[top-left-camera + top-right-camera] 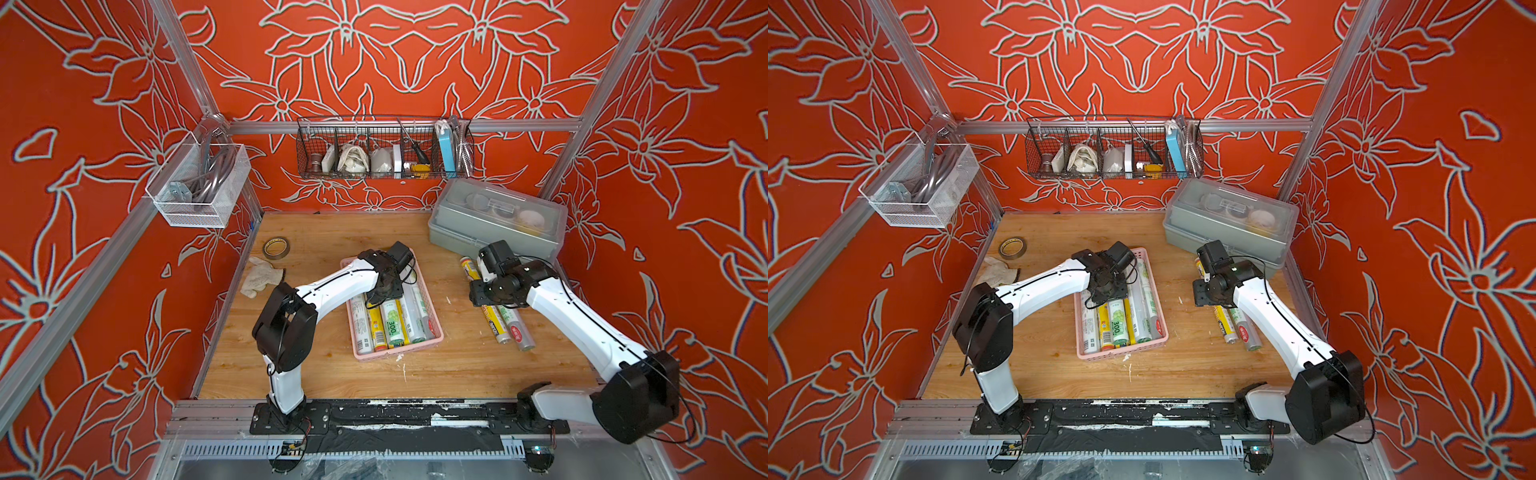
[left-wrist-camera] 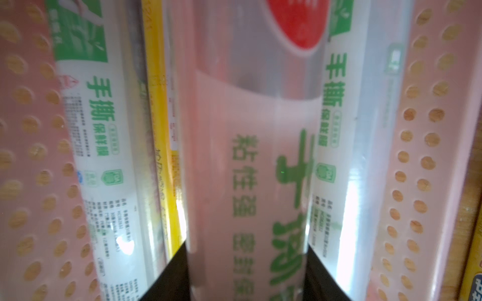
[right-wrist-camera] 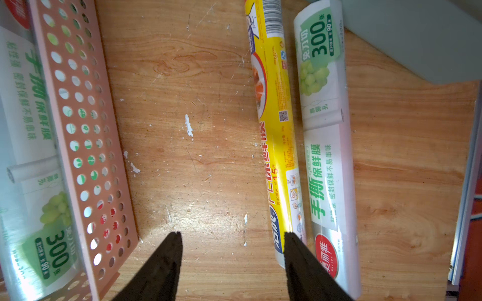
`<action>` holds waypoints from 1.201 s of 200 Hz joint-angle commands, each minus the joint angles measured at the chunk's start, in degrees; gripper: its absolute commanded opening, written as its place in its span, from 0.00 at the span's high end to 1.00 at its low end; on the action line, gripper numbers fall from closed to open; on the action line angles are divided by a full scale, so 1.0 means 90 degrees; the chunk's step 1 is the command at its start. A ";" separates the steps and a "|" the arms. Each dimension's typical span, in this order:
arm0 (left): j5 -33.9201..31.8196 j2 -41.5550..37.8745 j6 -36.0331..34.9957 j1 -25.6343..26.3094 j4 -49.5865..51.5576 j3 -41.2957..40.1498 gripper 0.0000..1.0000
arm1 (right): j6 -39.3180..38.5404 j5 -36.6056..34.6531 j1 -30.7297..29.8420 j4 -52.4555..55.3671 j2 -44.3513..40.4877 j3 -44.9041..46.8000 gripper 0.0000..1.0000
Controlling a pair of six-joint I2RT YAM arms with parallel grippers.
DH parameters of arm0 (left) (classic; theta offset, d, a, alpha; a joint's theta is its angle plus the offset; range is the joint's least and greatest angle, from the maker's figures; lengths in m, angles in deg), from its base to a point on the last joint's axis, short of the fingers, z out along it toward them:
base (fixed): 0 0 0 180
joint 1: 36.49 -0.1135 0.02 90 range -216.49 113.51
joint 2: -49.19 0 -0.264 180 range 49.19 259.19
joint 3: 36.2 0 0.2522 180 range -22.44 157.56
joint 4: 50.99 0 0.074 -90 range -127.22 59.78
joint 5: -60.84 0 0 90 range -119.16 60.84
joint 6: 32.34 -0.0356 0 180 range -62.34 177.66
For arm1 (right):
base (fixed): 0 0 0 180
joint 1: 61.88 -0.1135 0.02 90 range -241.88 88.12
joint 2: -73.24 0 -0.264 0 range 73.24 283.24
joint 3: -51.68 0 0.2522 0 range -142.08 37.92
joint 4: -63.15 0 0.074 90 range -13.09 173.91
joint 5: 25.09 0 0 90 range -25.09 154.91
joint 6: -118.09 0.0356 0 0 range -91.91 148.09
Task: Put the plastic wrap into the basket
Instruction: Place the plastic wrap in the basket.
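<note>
Top views show table (image 1: 457, 365) bare between basket (image 1: 397, 354) wall and two loose rolls (image 1: 515, 328) near box (image 1: 494, 232), more rolls (image 1: 392, 324) filling basket; wrist views show left gripper (image 2: 246, 250) pinching a clear-wrapped roll (image 2: 247, 156) there, right gripper (image 3: 232, 234) spread over that gap.

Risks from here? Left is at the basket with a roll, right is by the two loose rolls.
1. The pink basket looks nearly full, so the roll in the left gripper may perch on the others and slide out.
2. The yellow roll and white-green roll lie close side by side, leaving the open right gripper little room between them.
</note>
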 commanded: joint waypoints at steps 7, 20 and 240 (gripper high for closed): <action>0.0013 0.0030 0.0224 0.0065 -0.0261 0.0090 0.63 | -0.0067 -0.0136 0.0100 0.0166 -0.0056 0.0133 0.38; -0.0045 0.0032 0.0328 0.0084 -0.0296 0.0042 0.62 | -0.0078 -0.0116 0.0128 0.0145 -0.0077 0.0163 0.38; 0.0083 -0.0080 0.0094 0.0202 -0.0627 -0.0087 0.44 | -0.0010 0.0104 0.0448 0.0037 0.0020 0.0407 0.37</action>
